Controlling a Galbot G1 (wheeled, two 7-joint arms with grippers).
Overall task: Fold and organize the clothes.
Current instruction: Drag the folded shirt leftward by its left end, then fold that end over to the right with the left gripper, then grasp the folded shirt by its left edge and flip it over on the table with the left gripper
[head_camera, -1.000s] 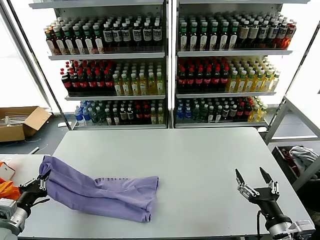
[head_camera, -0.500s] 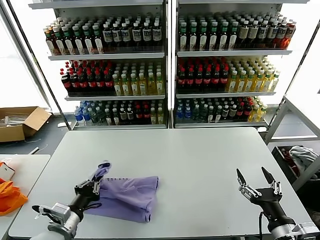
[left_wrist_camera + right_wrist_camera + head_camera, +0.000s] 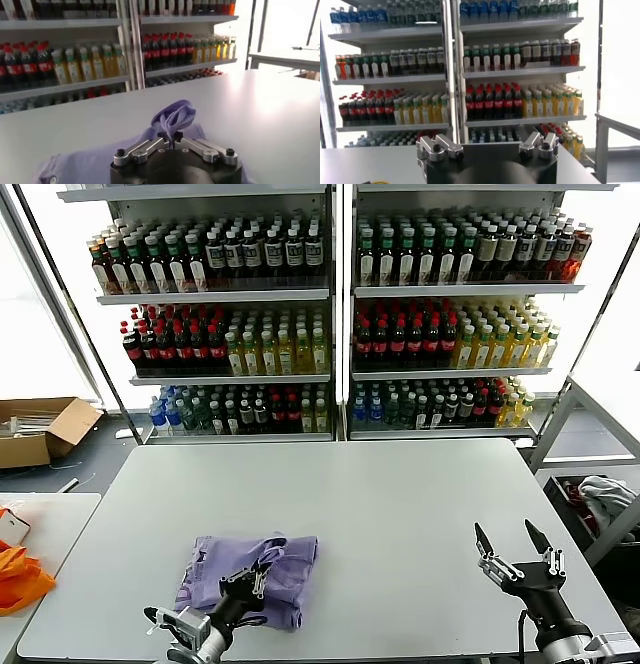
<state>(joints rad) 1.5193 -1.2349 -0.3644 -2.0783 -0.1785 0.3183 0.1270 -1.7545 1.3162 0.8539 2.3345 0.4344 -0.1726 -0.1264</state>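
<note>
The lavender T-shirt [image 3: 225,561] lies folded into a compact rectangle on the grey table [image 3: 400,514], left of centre near the front edge. My left gripper [image 3: 255,574] is over the shirt's middle, shut on a pinch of its fabric. In the left wrist view the gripper [image 3: 171,137] holds a bunched fold of the T-shirt [image 3: 176,114] that stands up above the jaws. My right gripper [image 3: 512,549] is open and empty above the table's front right; in the right wrist view [image 3: 487,147] its fingers are spread wide with only shelves behind.
Shelves of drink bottles [image 3: 330,314] stand behind the table. An orange fabric [image 3: 20,576] lies on a side table at the left. A cardboard box [image 3: 40,429] sits on the floor at far left. A grey-white cloth bundle [image 3: 607,496] lies at the right.
My left gripper has carried the shirt's left end rightward across the body, folding the long spread shirt into a compact rectangle. The right arm has barely moved.
</note>
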